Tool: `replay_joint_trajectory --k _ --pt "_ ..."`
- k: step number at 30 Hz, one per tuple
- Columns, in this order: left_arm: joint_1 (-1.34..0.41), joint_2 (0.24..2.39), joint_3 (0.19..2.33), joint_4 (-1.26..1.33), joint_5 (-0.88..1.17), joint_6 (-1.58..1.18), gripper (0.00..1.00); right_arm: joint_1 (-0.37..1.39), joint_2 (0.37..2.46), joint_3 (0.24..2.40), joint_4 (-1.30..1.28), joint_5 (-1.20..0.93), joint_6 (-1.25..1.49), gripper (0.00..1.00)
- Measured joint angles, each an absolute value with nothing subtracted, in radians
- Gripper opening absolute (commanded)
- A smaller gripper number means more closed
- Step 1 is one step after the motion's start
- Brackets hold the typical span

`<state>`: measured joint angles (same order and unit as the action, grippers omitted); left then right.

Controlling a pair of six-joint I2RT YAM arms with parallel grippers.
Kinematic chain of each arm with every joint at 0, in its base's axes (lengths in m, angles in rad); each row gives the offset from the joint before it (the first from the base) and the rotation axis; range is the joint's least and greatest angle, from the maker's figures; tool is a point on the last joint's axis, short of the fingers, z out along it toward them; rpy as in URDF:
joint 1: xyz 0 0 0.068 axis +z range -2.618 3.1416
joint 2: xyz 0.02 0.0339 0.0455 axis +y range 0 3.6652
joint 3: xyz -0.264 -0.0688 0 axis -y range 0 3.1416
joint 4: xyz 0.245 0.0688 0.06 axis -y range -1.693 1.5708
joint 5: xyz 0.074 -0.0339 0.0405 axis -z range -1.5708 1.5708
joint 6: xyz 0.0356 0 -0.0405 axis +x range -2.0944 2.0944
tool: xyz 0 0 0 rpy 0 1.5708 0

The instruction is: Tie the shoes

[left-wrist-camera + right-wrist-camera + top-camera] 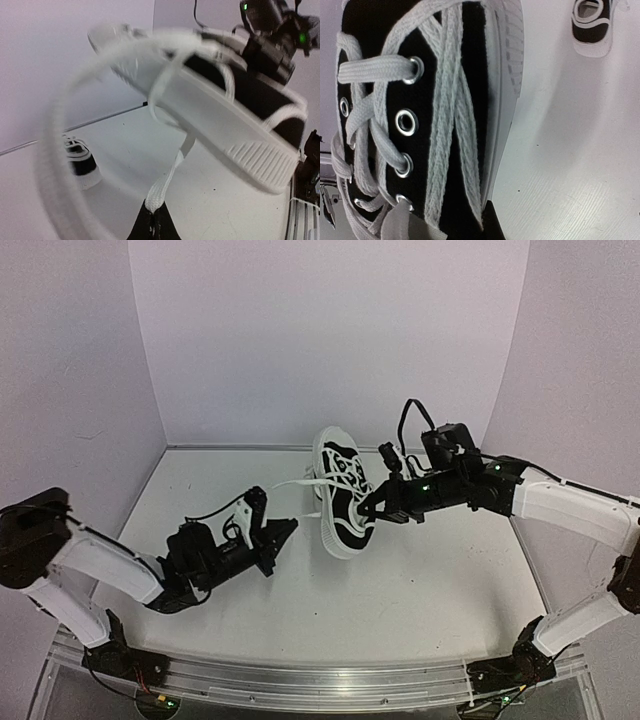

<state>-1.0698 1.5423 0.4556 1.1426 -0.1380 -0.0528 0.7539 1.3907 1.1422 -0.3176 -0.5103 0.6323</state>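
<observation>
Two sneakers and two grippers are in view. On the left, the left gripper (pixel 290 528) has its fingertips pinched together on one white lace (pixel 167 182), which runs slack up to the lifted sneaker (pixel 340 490); a second lace loops wide and blurred across the left wrist view. That sneaker hangs tilted above the table (pixel 430 590) at its middle, sole toward the left arm, with several metal eyelets showing in the right wrist view. The second sneaker (pixel 80 165) stands on the table well apart, toward the back wall. On the right, the right gripper (pixel 372 508) is clamped on the lifted sneaker's laced upper.
</observation>
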Motion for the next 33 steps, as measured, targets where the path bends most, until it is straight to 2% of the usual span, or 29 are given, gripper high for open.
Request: replay_joint_trajectory --k 6,13,19,26,30,32,33 --pt "-1.071 1.148 0.431 0.865 -0.226 -0.039 0.00 0.747 1.422 1.083 -0.338 -0.467 0.608 0.00" --pt "-1.071 0.918 0.431 0.586 -0.306 0.003 0.00 0.747 1.502 1.053 -0.338 -0.448 0.587 0.00" --pt "-1.071 0.897 0.432 0.454 -0.309 0.028 0.00 0.756 1.542 1.012 -0.296 -0.438 0.600 0.00" --pt "-1.071 1.034 0.446 0.361 -0.284 0.026 0.00 0.843 1.643 0.980 -0.223 -0.406 0.668 0.01" --pt "-1.070 1.118 0.466 0.309 -0.292 0.015 0.00 0.872 1.655 0.959 -0.222 -0.379 0.714 0.18" --pt "-1.065 1.159 0.486 0.279 -0.293 -0.001 0.00 0.883 1.655 0.959 -0.215 -0.371 0.739 0.35" --pt "-1.061 1.178 0.498 0.263 -0.292 -0.007 0.00 0.886 1.655 0.959 -0.205 -0.368 0.746 0.39"
